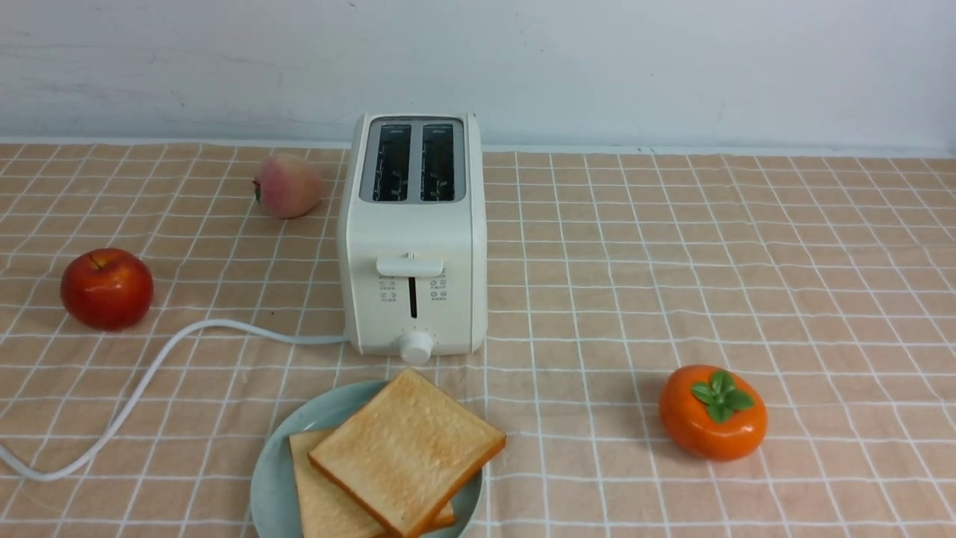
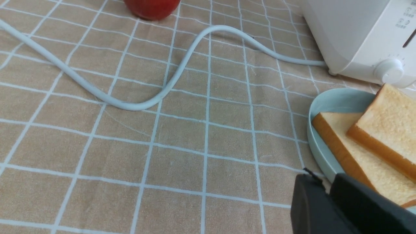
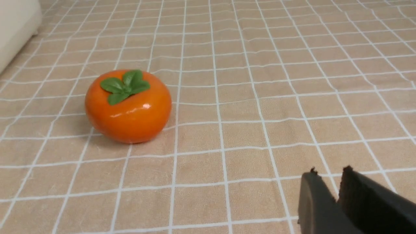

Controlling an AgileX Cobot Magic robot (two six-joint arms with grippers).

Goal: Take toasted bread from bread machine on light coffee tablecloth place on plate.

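Nearest the front camera sat the plate [image 1: 276, 463], its near edge cut off by the bottom of the front view, with the toasted bread [image 1: 407, 448] on it as 2 slices. One slice lay flat on the plate and the other lay across it at an angle, hiding most of the lower slice; a corner of the top slice reached past the plate's right rim.

Just beyond the plate stood the bread machine [image 1: 413, 246] on the tablecloth [image 1: 747, 261], both of its dark slots holding no bread. Small icons were printed either side of its front lever slot, too small to read, and no brand name could be made out. Its round knob faced the plate. A white cord [image 1: 149, 373] ran from its left side, curving near and left until the picture edge cut it off.

On the surface to the left lay a red apple [image 1: 107, 288], with a peach [image 1: 287, 185] farther back, just left of the bread machine. A persimmon [image 1: 712, 411] sat well apart on the right.

Neither arm showed in the front view. In the left wrist view the left claw [image 2: 325, 188] was partly out of frame at the plate's rim, its jaws nearly together and gripping nothing. In the right wrist view the right claw [image 3: 328, 182] hung over bare cloth, near the persimmon, jaws a narrow slit apart and empty.
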